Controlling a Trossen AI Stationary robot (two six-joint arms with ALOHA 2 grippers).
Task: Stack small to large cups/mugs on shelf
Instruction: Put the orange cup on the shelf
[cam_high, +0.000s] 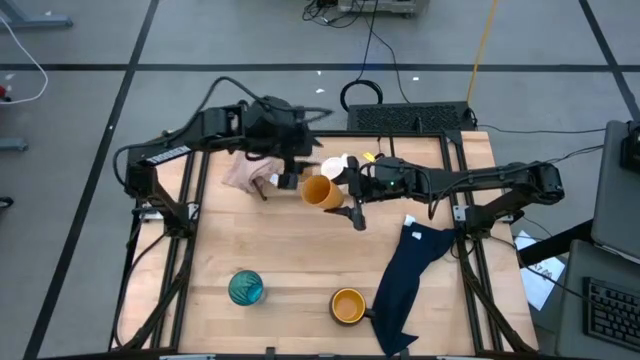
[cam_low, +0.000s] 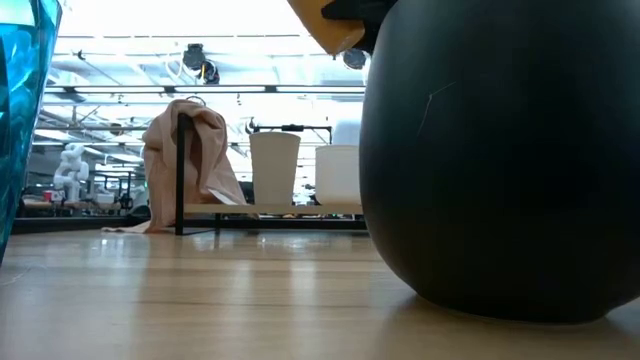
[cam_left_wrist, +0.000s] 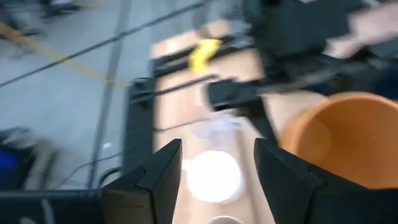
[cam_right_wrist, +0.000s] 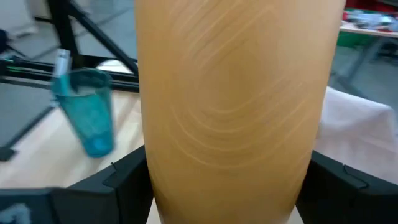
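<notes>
The small orange cup (cam_high: 322, 191) is pinched between the jaws of the right gripper (cam_high: 347, 192) at the table's twelve o'clock, beside the shelf (cam_low: 270, 212). The left gripper (cam_high: 292, 170) is held spread above a white cup (cam_left_wrist: 213, 177) there.

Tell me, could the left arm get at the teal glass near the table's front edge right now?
Probably yes, though not straight away. The left gripper is open and holds nothing, but it sits over the back of the table, far from the teal glass. The bare wooden table between them looks free of obstacles.
</notes>
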